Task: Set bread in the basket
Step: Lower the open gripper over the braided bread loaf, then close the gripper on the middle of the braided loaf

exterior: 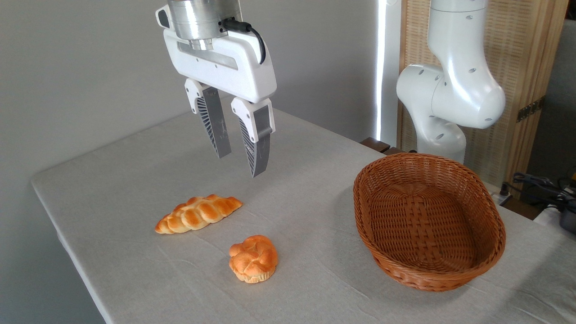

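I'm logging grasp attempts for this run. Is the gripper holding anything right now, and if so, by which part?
Nothing is held. The gripper hangs open above the table, with the bread lying untouched below it.

1. The claw [240, 164] hangs well above the table [112, 180] with its jaws parted, nothing between them; open air lies beneath it.
2. The bread [198, 213] lies alone at near left, with bare cloth on every side.
3. The round bun [253, 258] sits near, just right of the loaf, apart from it.
4. A wide bare strip separates both from the basket [488, 216] on the right.
5. The basket's raised woven wall is the only barrier; its inside holds nothing.
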Robot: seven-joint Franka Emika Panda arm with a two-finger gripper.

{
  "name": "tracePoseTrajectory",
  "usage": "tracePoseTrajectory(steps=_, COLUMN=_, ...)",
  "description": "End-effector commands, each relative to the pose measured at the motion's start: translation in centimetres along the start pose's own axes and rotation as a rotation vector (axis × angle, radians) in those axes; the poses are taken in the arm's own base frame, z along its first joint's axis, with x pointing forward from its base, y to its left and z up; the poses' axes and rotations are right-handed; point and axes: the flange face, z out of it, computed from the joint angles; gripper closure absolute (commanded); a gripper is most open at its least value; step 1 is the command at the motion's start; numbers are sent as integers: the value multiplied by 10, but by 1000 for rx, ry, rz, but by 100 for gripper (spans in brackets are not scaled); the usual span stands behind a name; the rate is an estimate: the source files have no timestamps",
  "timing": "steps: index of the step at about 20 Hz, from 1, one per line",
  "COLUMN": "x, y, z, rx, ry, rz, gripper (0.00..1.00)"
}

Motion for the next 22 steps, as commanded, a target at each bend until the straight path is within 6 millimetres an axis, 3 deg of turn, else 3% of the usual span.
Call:
tracePoseTrajectory(steps=1, x=4, y=10, z=-7, rx=-2, ry=-2, rz=13, gripper=0)
tracePoseTrajectory(steps=10, x=24, y=15, z=8, rx=27, ry=44, rz=41, gripper=0)
tracePoseTrajectory(steps=12, x=42, y=33, z=38, rx=-9, ry=84, rz=67, gripper=0)
tracePoseTrajectory(steps=15, x=70, y=68, z=104, rx=10, ry=139, rz=122, gripper=0)
tracePoseTrajectory(steps=17, x=84, y=90, z=129, rx=-10, ry=192, rz=133, gripper=0)
tracePoseTrajectory(steps=22, x=103, y=109, z=171, rx=-119, ry=194, rz=123, gripper=0)
